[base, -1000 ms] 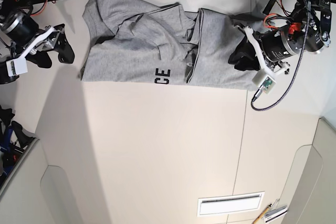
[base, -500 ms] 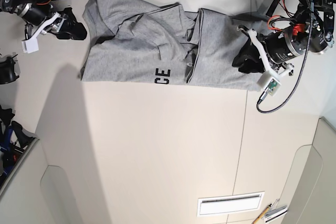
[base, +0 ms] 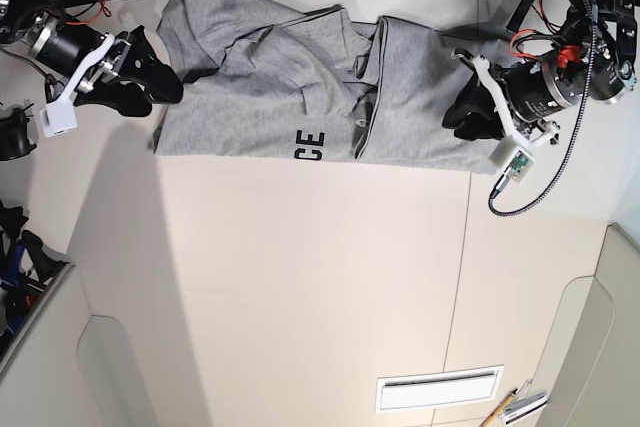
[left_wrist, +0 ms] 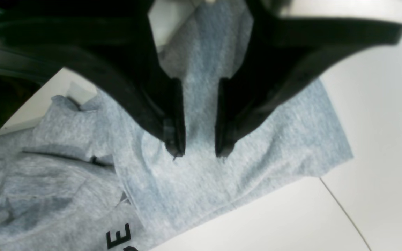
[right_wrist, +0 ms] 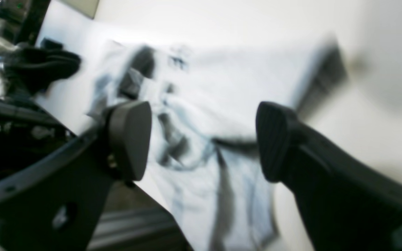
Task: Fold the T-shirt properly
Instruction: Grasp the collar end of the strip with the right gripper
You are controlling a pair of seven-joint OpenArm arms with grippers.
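Note:
The grey T-shirt (base: pixel 260 87) lies crumpled and partly doubled over along the table's far edge, with black letters "CE" (base: pixel 311 145) showing near its front hem. My left gripper (base: pixel 452 117) hangs over the shirt's right end. In the left wrist view its fingertips (left_wrist: pixel 175 148) stand a narrow gap apart, just above the T-shirt (left_wrist: pixel 201 181), pinching nothing that I can see. My right gripper (base: pixel 163 94) is at the shirt's left edge. The right wrist view is blurred: the right gripper (right_wrist: pixel 202 139) is wide open, with the T-shirt (right_wrist: pixel 201 87) beyond it.
A white slotted plate (base: pixel 437 388) and some pens (base: pixel 515 407) lie at the front right. A seam (base: pixel 463 247) runs down the table. Cables (base: pixel 530 187) hang off the left arm. Dark clutter (base: pixel 20 257) sits at the left edge.
My right gripper has swung in from the far left to the shirt's left edge. The left gripper shifted slightly right. The shirt lies as before.

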